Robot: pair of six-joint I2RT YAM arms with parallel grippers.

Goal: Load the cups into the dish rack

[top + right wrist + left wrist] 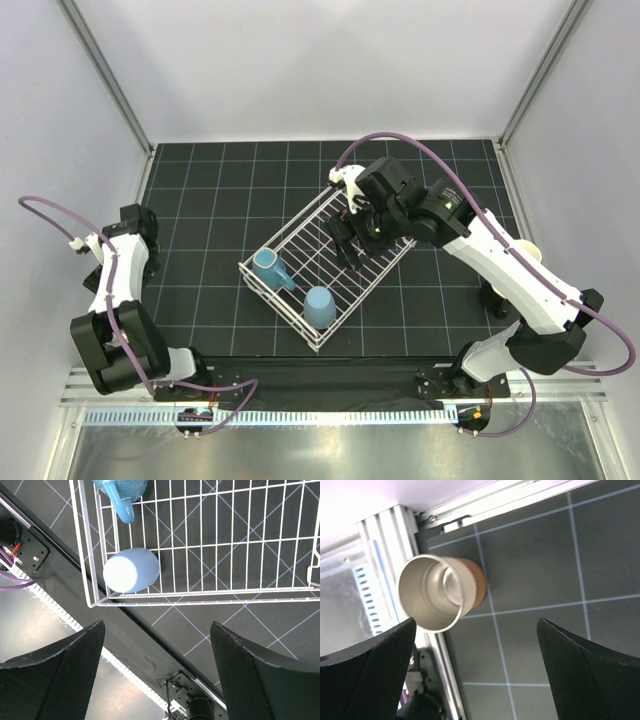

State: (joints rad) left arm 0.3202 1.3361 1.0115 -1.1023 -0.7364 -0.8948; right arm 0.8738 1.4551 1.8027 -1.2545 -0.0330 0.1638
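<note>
Top external view: a white wire dish rack (355, 285) sits askew on the dark gridded surface (200, 200), with the right gripper (350, 245) above it, jaws apart and empty. A speckled blue handled mug (270, 270) and a smooth light blue tumbler (320, 305) stand inside. The left gripper (475, 625) (spread wide) faces a round beige cup (437, 590) with a shiny metal lining, ahead of its fingers and untouched.

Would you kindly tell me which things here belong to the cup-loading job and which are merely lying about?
Job: white wire dish rack; blue handled mug; light blue tumbler; tan steel-lined cup.
Not the job: black gridded mat; aluminium frame rail.
</note>
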